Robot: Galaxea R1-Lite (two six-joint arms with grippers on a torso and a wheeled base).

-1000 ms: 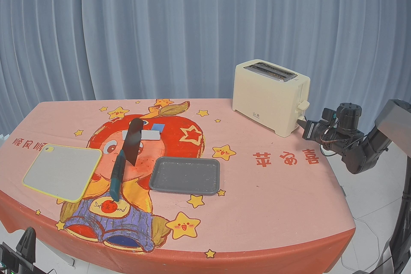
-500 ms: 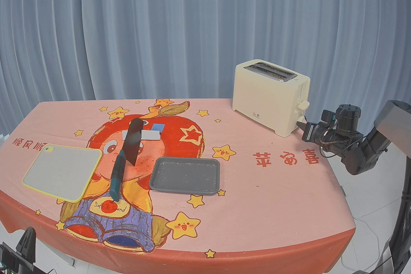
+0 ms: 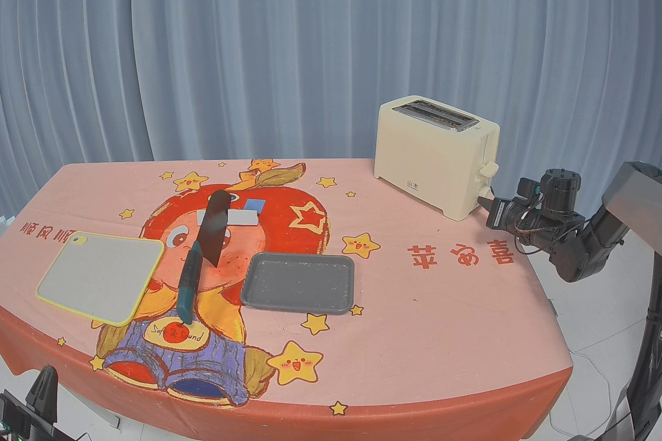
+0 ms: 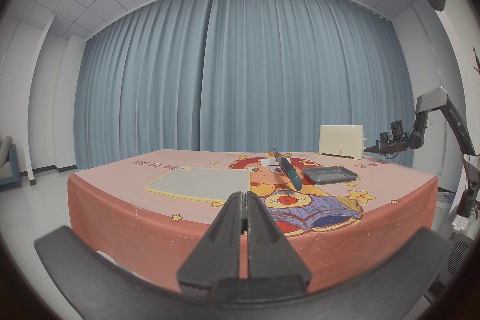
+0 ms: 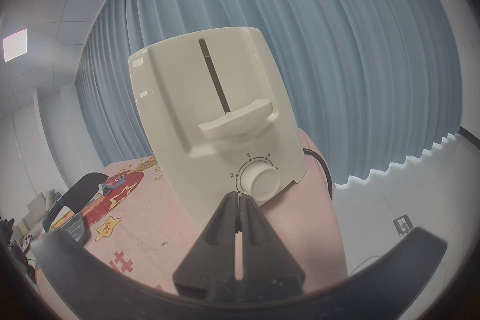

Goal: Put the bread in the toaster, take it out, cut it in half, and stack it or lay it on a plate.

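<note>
The cream toaster [image 3: 436,153] stands at the table's back right, its side lever [image 3: 489,169] low in its slot. Its top slots [image 3: 436,114] look dark with a brownish tint; I cannot tell whether bread sits inside. My right gripper [image 3: 484,202] is shut, just off the toaster's lever end and below the lever. In the right wrist view its tip [image 5: 238,198] is in front of the dial [image 5: 260,182], under the lever [image 5: 235,120]. My left gripper [image 4: 245,196] is shut and empty, low in front of the table's near left corner [image 3: 45,372].
A yellow-rimmed cutting board [image 3: 100,275] lies at the left. A knife with a dark blade [image 3: 214,232] and teal handle [image 3: 187,280] is propped up beside it. A grey tray [image 3: 298,282] sits mid-table. Small white [image 3: 238,217] and blue [image 3: 254,205] pieces lie behind the knife.
My right arm has shifted slightly left and down beside the toaster. Everything else is still.
</note>
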